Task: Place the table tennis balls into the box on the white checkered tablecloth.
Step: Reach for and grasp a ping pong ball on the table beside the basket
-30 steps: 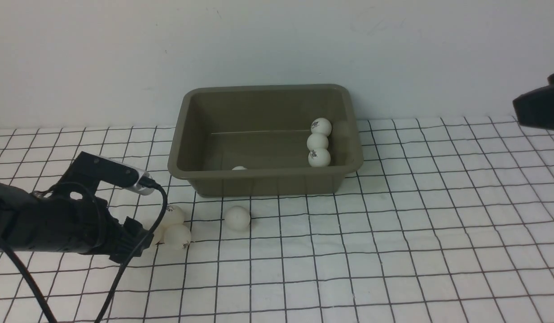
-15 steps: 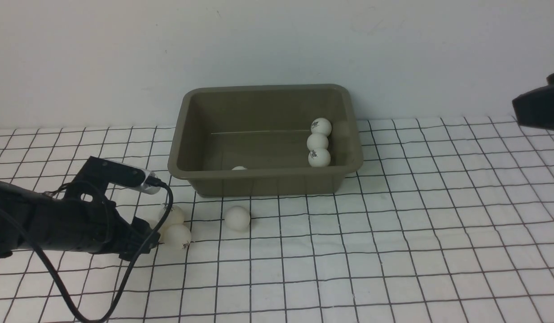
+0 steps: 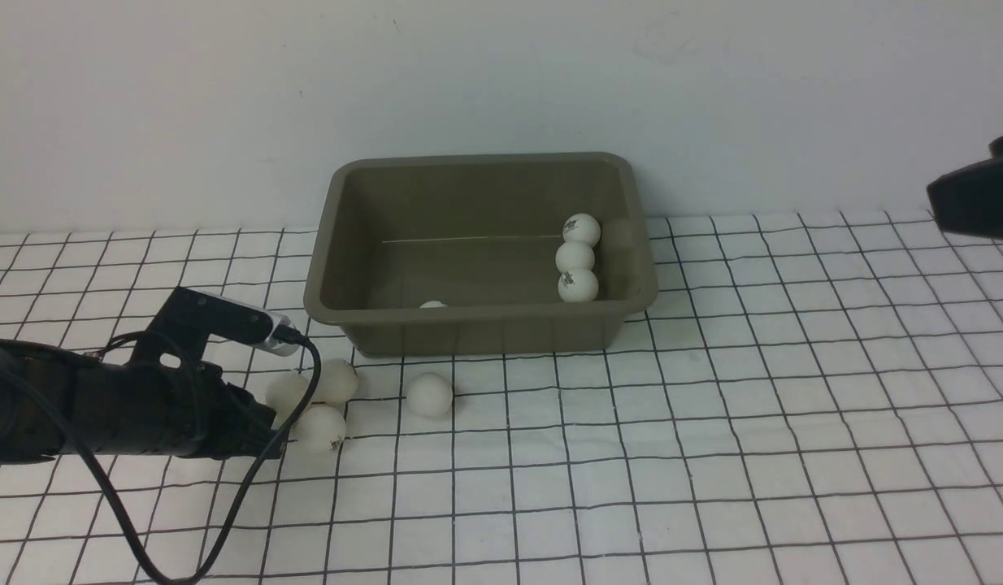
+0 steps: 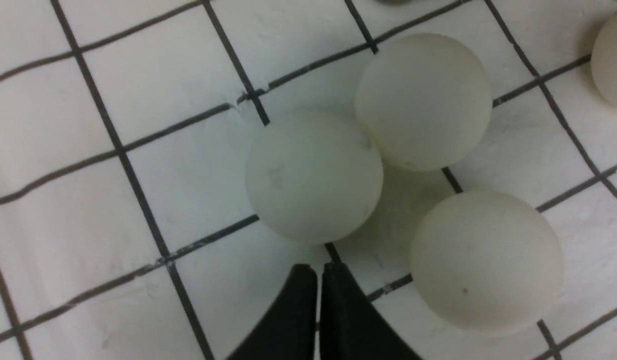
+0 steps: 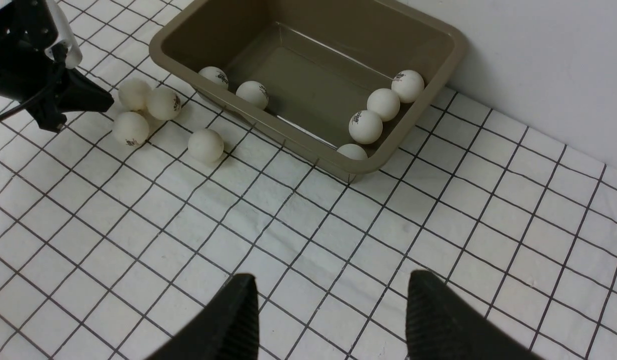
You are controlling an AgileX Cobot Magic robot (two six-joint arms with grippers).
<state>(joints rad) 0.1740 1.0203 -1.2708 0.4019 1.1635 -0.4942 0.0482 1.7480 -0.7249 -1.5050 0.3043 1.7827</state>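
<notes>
Front view: box (image 3: 485, 335) by the far wall on the white checkered tablecloth (image 3: 713, 455), bare cloth wide to its right and in front; 3 table tennis balls (image 3: 321, 427) clustered off its left front corner, a 4th beside them. Left wrist view: left hand (image 4: 317, 272) clenched empty, tips just short of the cluster. Right wrist view: right hand (image 5: 333, 282) spread, grasping nothing; 6 balls in the box.

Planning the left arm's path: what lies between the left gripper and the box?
Three table tennis balls, bunched on the tablecloth just ahead of the shut left gripper, lie between it and the box. The front and right wrist views show this.
</notes>
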